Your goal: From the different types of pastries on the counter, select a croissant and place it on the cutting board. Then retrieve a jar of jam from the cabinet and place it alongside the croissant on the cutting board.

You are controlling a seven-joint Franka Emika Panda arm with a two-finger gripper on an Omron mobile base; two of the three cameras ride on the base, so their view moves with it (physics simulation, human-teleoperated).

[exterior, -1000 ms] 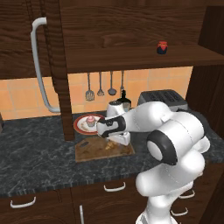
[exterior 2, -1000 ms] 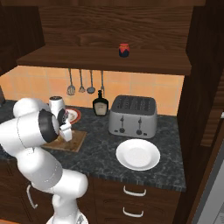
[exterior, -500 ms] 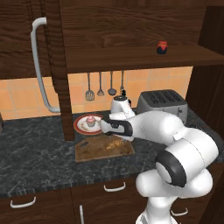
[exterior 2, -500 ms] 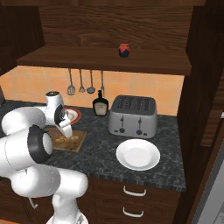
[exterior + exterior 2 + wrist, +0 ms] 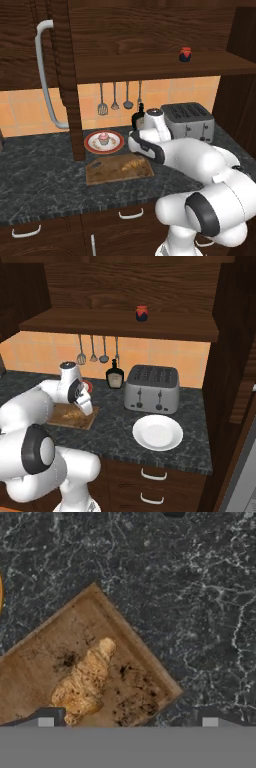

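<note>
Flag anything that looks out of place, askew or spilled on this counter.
Nothing stands out. The croissant lies flat on the cutting board, the cupcake sits upright on its plate, and the jar of jam stands upright on the cabinet shelf.

Left base view is looking forward and down from behind the arm's left; the cutting board [image 5: 119, 169] is sitting at frame centre, mid-distance. Right base view is facing the same counter [image 5: 115, 428] from the right, the board at middle left. Hand view is looking straight down, close, board corner filling lower left.
</note>
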